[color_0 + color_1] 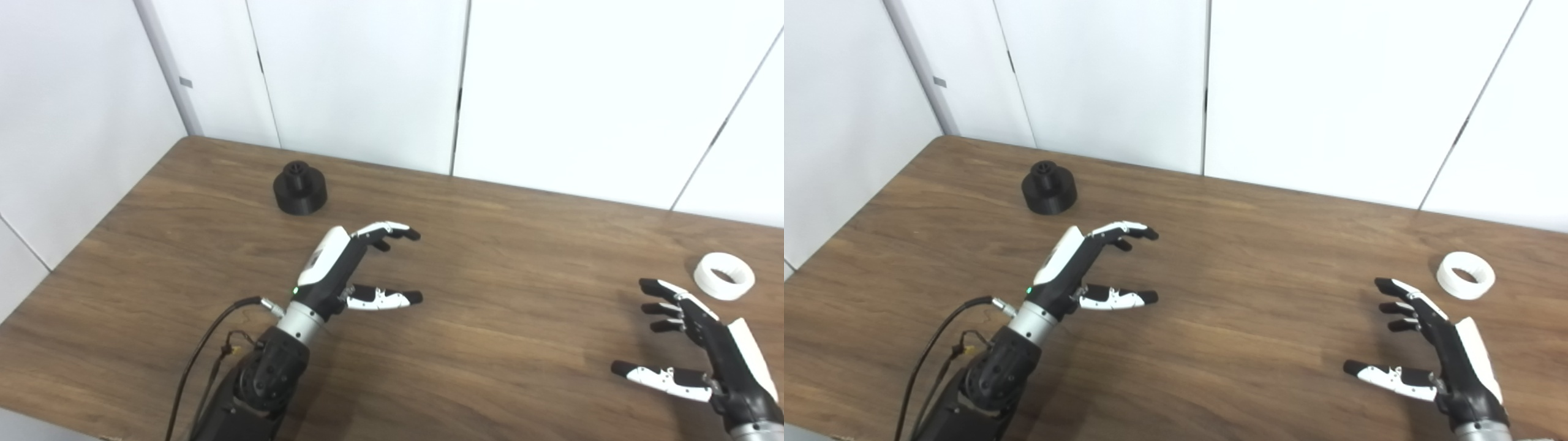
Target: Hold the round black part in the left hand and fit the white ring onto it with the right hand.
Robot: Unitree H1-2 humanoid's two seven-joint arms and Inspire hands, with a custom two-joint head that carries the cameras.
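The round black part (pixel 299 188) stands on the wooden table (pixel 490 257) at the far left, with a small knob on top. My left hand (pixel 343 263) is open and empty, fingers apart, hovering over the table in front of and to the right of the black part, clear of it. The white ring (pixel 724 275) lies flat on the table at the right. My right hand (pixel 704 349) is open and empty, fingers spread, just in front of and to the left of the ring, not touching it.
White wall panels (pixel 367 73) stand right behind the table's far edge and along its left side. A black cable (pixel 202 349) runs along my left forearm. The table's left edge runs diagonally near the black part.
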